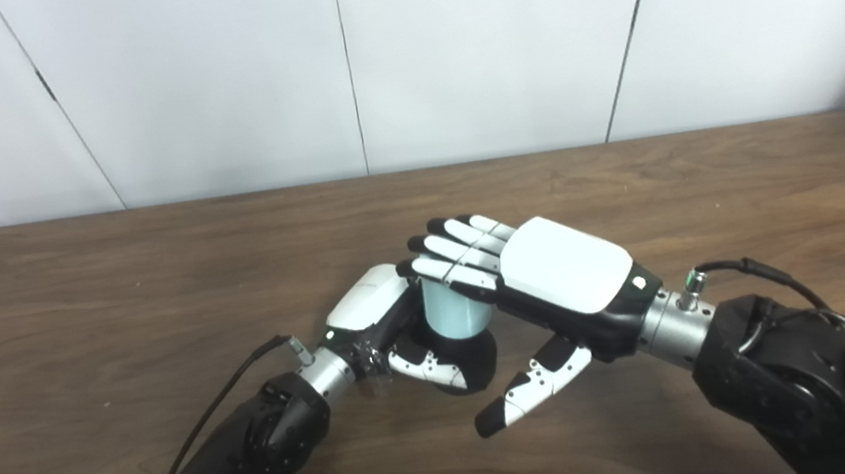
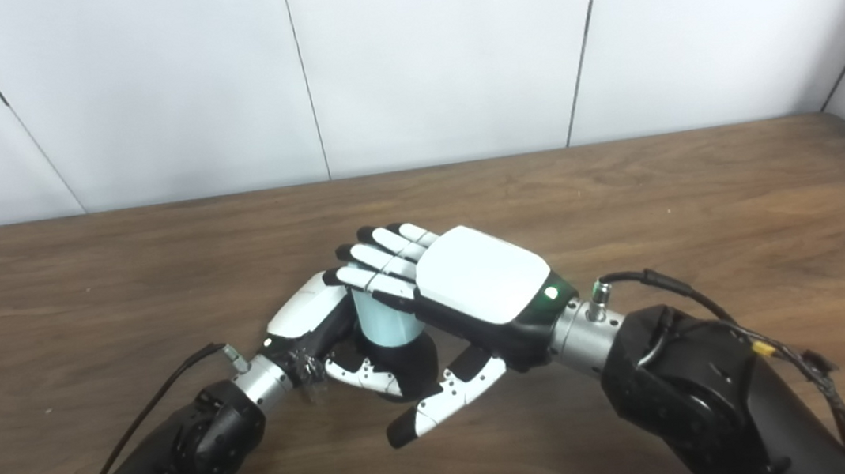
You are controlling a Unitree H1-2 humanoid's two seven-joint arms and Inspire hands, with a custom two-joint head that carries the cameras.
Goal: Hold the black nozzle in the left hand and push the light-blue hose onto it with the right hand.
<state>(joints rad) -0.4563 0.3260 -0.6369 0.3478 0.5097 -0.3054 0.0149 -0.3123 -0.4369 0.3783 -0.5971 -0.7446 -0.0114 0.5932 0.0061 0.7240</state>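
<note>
Your left hand (image 1: pixel 389 328) wraps black nozzle (image 1: pixel 476 354), thumb curled across its rounded, matte front; nozzle rests on table. Light-blue hose (image 1: pixel 453 311), smooth short cylinder, stands upright in nozzle top. Your right hand (image 1: pixel 547 278) lies flat over hose, fingers (image 1: pixel 444 254) straight and extended onto its upper end, thumb splayed below, grasping nothing. Glossy white shells, black fingertips. Table (image 1: pixel 80 308): dark brown wood grain, rounded corners. Behind: plain white wall panels (image 1: pixel 213 78) with thin dark seams.
</note>
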